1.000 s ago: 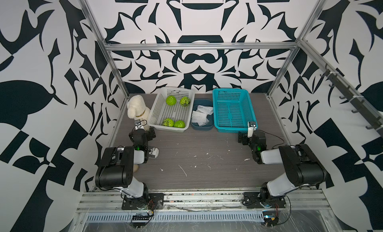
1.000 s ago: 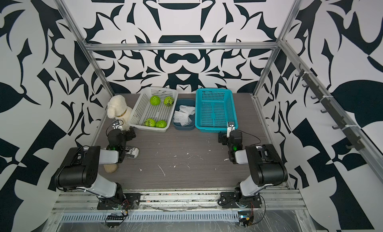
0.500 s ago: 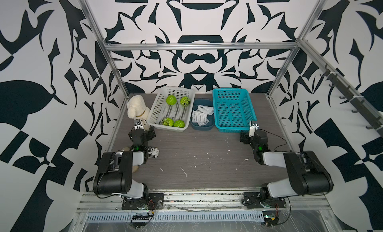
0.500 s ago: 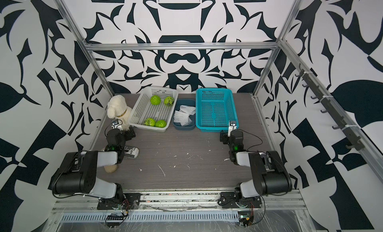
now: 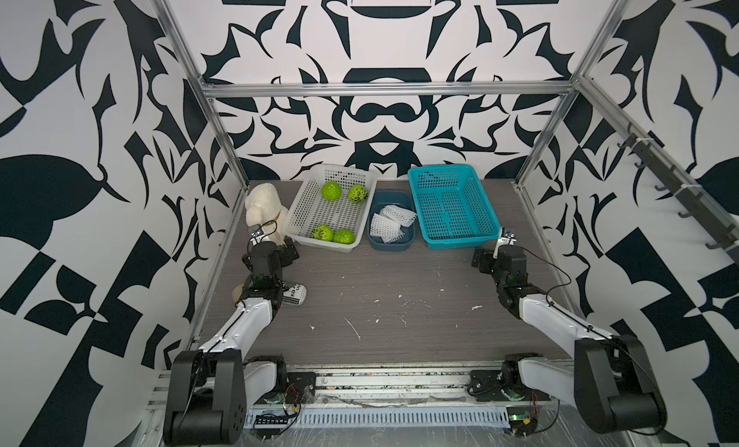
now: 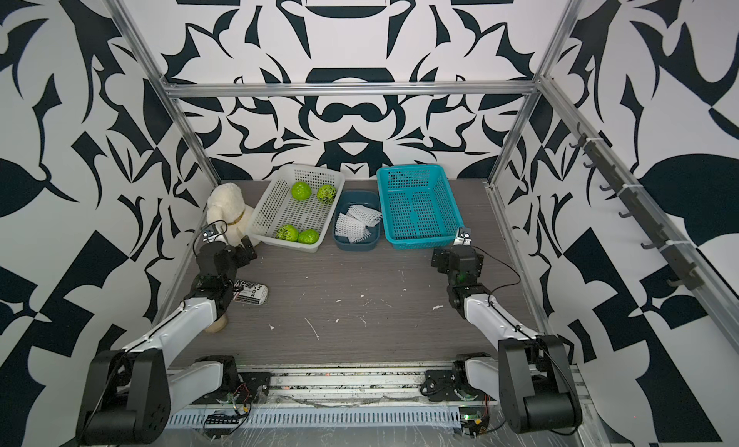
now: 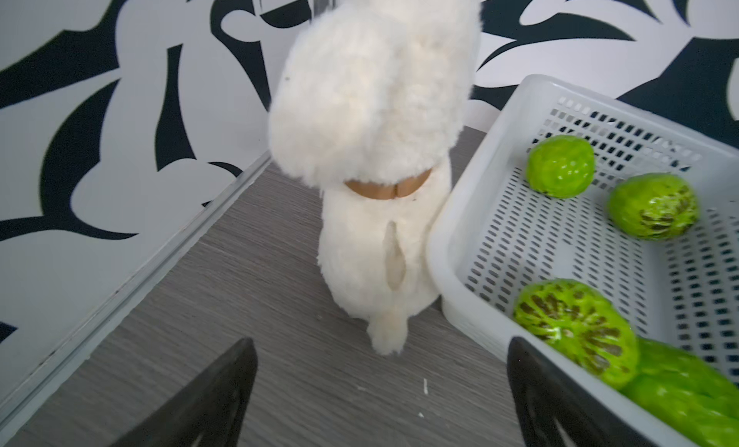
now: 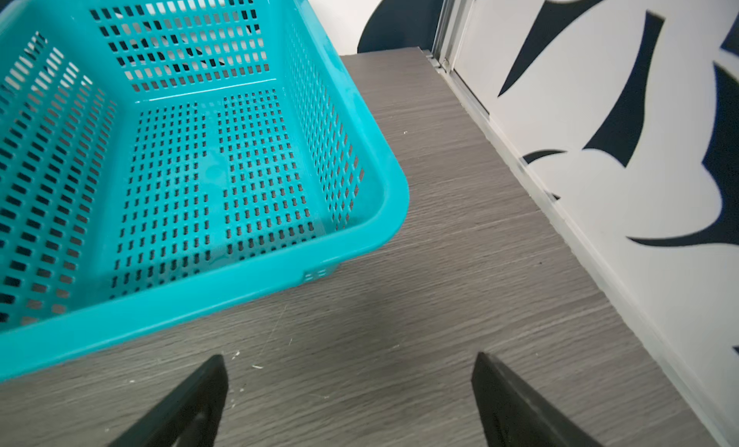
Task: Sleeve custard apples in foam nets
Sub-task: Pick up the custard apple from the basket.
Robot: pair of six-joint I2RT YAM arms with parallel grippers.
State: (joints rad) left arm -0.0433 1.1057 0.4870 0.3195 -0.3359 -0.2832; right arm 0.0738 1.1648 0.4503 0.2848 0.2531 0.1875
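**Left pincer [image 7: 380,345] and right pincer [image 8: 350,357] spread wide, empty: first sleeve not begun**

Four bright green, bumpy-skinned custard apples [image 5: 332,191] lying bare in the white perforated plastic basket [image 5: 320,246], two at its far end and two against its near wall. No net on any of them. Just beside, in the small dark blue plastic tub [image 5: 390,248], a loose heap of white foam mesh nets [image 5: 390,224]. Next along, the teal perforated plastic basket [image 5: 460,241], with nothing inside.

Low over the grey wood-grain desk [image 7: 240,285], the left pincer with jaws apart, near the white basket's near corner and facing a cream plush toy [image 7: 372,125]. Off the teal basket's near corner, the right pincer likewise apart, touching nothing.

Judged as the very start: approach only. Next, most likely: reach into the tub, pinch one net by a single edge without dragging its neighbours, fetch a fruit with the other arm. Calls for the net's mouth to be stretched wide enough for the fruit.
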